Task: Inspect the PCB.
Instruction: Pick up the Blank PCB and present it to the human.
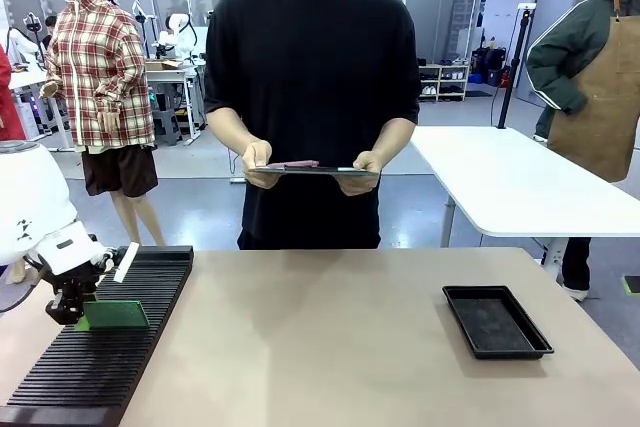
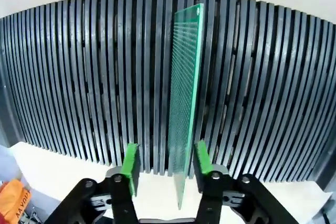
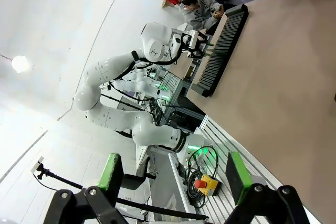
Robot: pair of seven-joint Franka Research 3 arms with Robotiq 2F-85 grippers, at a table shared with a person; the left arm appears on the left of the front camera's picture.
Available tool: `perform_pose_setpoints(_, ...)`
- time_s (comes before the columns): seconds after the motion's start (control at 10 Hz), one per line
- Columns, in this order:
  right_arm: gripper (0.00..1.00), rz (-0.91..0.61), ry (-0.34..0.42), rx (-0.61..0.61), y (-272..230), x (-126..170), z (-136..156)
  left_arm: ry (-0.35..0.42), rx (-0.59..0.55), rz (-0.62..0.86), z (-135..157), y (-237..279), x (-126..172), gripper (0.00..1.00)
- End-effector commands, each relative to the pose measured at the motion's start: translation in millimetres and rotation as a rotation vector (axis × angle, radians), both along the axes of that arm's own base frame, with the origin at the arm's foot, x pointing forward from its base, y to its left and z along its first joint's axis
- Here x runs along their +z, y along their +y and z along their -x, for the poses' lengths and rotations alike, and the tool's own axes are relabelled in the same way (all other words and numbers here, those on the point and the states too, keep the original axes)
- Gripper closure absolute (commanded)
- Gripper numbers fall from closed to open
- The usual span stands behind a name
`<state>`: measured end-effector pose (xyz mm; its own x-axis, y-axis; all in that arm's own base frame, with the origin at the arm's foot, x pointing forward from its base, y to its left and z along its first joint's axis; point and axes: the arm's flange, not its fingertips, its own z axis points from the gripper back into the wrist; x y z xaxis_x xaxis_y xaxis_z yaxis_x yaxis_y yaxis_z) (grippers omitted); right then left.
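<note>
Your left gripper point(image 2: 165, 163) is down over the slotted black rack point(image 2: 79, 77), with its two green pads point(image 2: 131, 165) parted about halfway. The PCB point(image 2: 186, 103) stands on edge in one of the slots, between those pads. In the left wrist view it sits just beside the right-hand pad, with a clear gap to the left-hand one, so the gripper brackets the board without clamping it. From the front, the green board reaches out from the fingertips toward the middle of the worktop point(image 1: 330, 347). Your right gripper point(image 3: 173, 174) is spread wide with nothing between its pads. It is turned toward the far-off left arm and the rack end of the worktop. The shallow black tray point(image 1: 495, 320) lies well away from the left gripper, over on the right arm's side. Beyond the far edge, a person's hands point(image 1: 262, 169) hold a thin flat panel point(image 1: 310, 169) level, well apart from both grippers.
</note>
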<state>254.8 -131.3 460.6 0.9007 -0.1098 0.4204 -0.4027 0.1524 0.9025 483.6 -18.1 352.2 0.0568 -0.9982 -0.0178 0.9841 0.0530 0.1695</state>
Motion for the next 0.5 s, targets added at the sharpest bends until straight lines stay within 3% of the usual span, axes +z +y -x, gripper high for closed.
perform_pose_setpoints(0.0, 0.00, -0.008, -0.019, 0.003, -1.4, 1.2, 0.2, 0.019, 0.015, 0.031, -7.6, 1.7, 2.5, 1.00)
perform_pose_setpoints(0.1, 0.00, -0.008, -0.019, 0.003, -1.4, 1.2, 0.2, 0.034, 0.006, 0.073, -7.3, 3.8, 2.8, 0.95)
perform_pose_setpoints(0.2, 0.00, -0.008, -0.019, 0.003, -1.4, 1.2, 0.2, 0.036, 0.001, 0.069, -6.6, 2.6, 3.0, 1.00)
perform_pose_setpoints(0.4, 0.00, -0.008, -0.019, 0.003, -1.4, 1.2, 0.2, 0.046, 0.010, 0.067, -6.3, 4.7, 5.5, 1.00)
